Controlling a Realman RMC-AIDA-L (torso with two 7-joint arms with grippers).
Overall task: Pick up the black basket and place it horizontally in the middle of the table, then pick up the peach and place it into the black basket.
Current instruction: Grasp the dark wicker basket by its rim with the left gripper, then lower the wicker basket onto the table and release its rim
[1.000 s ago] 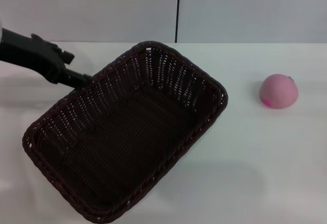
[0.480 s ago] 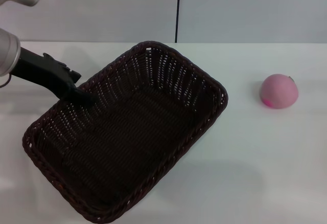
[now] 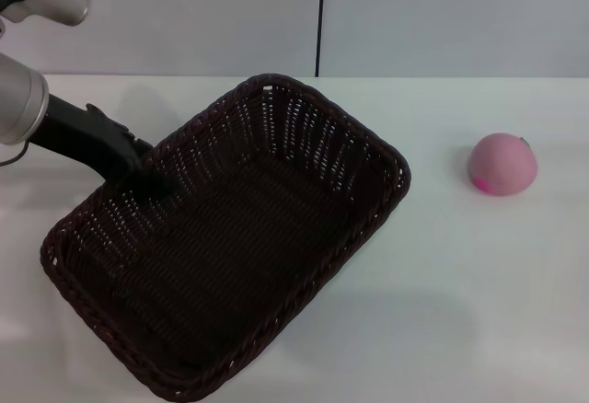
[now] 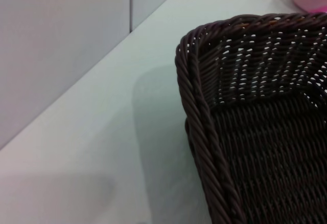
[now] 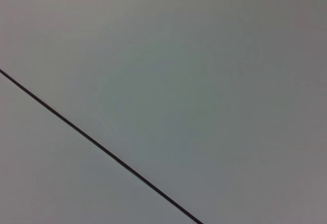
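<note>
A dark brown-black woven basket [image 3: 230, 237] with a braided rim sits on the plain white worktop [image 3: 442, 311], beside a pale pink peach [image 3: 502, 164] bearing a magenta patch.

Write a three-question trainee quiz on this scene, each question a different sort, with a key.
1. True or false: the peach lies inside the black basket.
2. Which pincer is at the basket's rim? A) left B) right
3. Fill in: the basket sits ____ on the table, not square to its edge.

Key: 1 false, it lies on the table to the basket's right. 2 A, the left pincer reaches over the rim's left side; the right is out of view. 3 diagonally.
</note>
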